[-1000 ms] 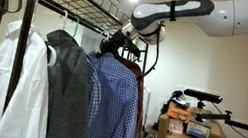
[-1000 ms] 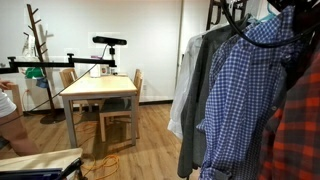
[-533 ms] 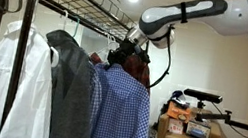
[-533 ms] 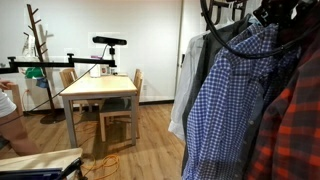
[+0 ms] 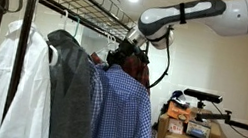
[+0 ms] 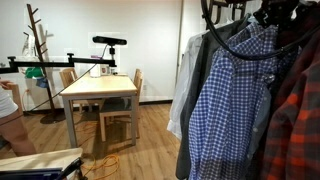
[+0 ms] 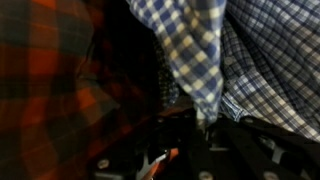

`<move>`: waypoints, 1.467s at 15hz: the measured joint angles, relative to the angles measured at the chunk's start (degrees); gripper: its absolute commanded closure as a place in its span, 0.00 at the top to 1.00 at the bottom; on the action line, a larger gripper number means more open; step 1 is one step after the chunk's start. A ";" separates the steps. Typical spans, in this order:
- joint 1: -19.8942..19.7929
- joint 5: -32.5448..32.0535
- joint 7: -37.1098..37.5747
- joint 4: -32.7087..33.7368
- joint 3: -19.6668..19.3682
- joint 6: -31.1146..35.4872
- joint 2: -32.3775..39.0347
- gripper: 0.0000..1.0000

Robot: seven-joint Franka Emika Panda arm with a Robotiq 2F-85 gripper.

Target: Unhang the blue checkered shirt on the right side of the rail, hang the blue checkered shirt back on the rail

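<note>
White rounded arm (image 5: 190, 9), black cable loop (image 5: 167, 68), seemingly black gripper (image 5: 123, 48)

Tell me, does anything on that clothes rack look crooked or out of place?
Yes: the blue checkered shirt hangs skewed, its shoulders tilted and its cloth swung outward below the gripper, whereas the white shirt and grey garment beside it hang straight.

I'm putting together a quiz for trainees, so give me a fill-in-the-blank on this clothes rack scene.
1. The blue checkered shirt hangs next to a plaid shirt that is dark ___.
2. On its other side hangs a ___ garment.
3. A wire-grid ___ tops the rail.
4. The long table is made of ___.

Missing words: red; grey; shelf; wood.
</note>
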 measured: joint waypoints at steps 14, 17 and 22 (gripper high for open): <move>0.59 5.66 1.99 -23.79 0.99 41.61 -7.10 0.09; 0.74 3.98 2.03 -23.35 0.98 49.16 -6.98 0.09; 0.76 -4.23 3.47 -20.62 0.63 51.61 -6.96 0.09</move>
